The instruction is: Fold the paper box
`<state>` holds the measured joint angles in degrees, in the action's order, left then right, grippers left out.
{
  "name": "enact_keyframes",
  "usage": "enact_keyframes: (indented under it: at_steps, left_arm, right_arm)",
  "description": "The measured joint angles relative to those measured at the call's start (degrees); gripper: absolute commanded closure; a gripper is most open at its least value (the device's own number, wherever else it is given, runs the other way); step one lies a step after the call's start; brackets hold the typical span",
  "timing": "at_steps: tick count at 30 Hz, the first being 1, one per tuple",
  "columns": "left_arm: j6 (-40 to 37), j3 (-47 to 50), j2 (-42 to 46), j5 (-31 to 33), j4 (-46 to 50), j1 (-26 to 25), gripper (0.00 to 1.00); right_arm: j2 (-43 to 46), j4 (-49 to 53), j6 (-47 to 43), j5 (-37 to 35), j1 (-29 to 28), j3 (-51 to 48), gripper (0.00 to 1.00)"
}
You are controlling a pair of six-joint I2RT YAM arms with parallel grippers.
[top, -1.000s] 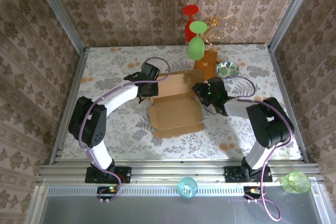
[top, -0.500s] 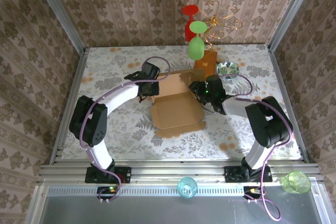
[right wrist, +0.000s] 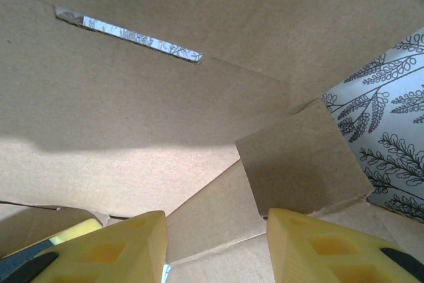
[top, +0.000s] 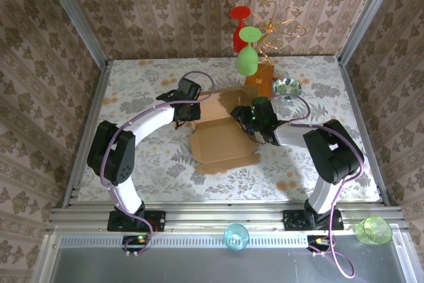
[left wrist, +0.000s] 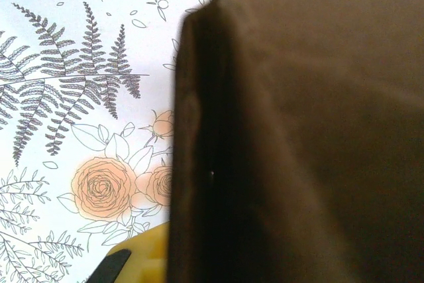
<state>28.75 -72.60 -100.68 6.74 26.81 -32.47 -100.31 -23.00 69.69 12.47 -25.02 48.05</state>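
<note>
Top external view had the box [top: 222,138] lying mid-table with its long axis running left to right, its far wall raised and its near panel flat on the cloth. The left gripper [top: 187,117] sat closed at the box's far-left corner, and I judged it to be pinching the wall there. In the left wrist view dark cardboard pressed right against a yellow finger [left wrist: 136,263].

The right gripper [top: 246,118] reached in from the right end, its jaws standing apart with nothing clamped between them. In its own view the gripper [right wrist: 215,222] faced the far wall and its slot [right wrist: 129,33], and a loose tab [right wrist: 301,164] stood just beyond its right finger. That arm was the nearer one for tucking the tab.

The table [top: 146,157] wore a flat floral cloth. Wallpapered walls closed in three sides, and a wire stand [top: 268,31] and dish [top: 287,87] crowded the far right.
</note>
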Motion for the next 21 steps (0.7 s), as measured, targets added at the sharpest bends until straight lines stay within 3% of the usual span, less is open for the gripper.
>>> enact_keyframes:
  at_steps: [4,13,21]
  left_arm:
    - [0.0,0.0,0.0,-0.3,0.0,0.1,1.00]
    - [0.0,0.0,0.4,-1.3,1.0,0.7,1.00]
    - [0.0,0.0,0.7,-2.5,1.3,0.7,1.00]
  right_arm:
    - [3.6,3.3,-1.2,0.0,0.3,0.0,0.56]
    - [21.0,11.0,-3.9,-1.1,3.7,2.5,0.60]
    - [15.8,13.9,-5.0,-2.1,6.0,12.0,0.60]
